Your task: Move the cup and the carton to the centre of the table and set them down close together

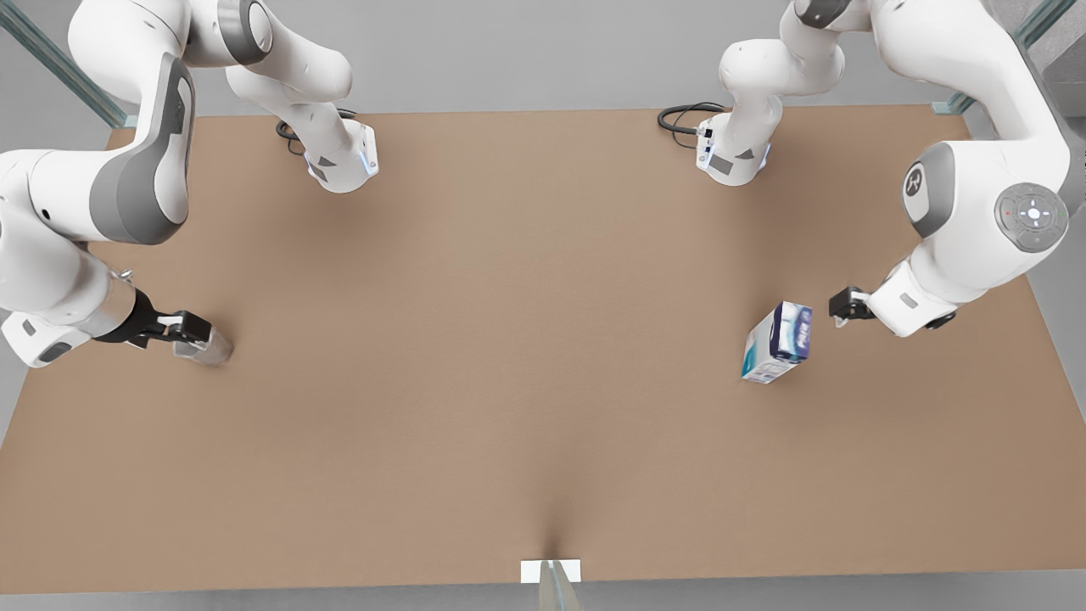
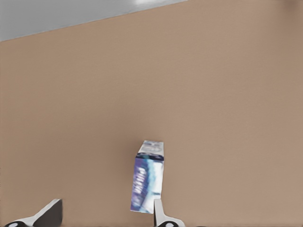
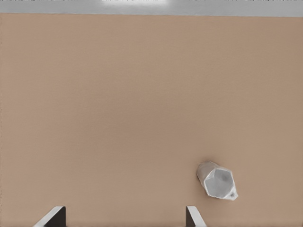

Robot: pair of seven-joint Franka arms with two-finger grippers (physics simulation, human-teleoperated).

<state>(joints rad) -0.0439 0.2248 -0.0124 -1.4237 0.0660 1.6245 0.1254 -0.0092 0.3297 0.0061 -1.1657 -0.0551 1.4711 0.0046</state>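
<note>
1. At the front view's left we see the right tool (image 1: pixel 188 329) on an arm bent low over the surface (image 1: pixel 509 339), its wrist reaching sideways towards the middle; its fingers (image 3: pixel 195 217) are spread wide and hold nothing
2. The cup (image 1: pixel 208 346) stands on the surface near that left edge, just beside the right tool's fingertips
3. The carton (image 1: pixel 778 343) stands tilted, well over to the front view's right
4. The left tool (image 1: pixel 842 310) sits just beside the carton, its arm folded at the elbow, fingers (image 2: pixel 163 218) parted and empty
</note>
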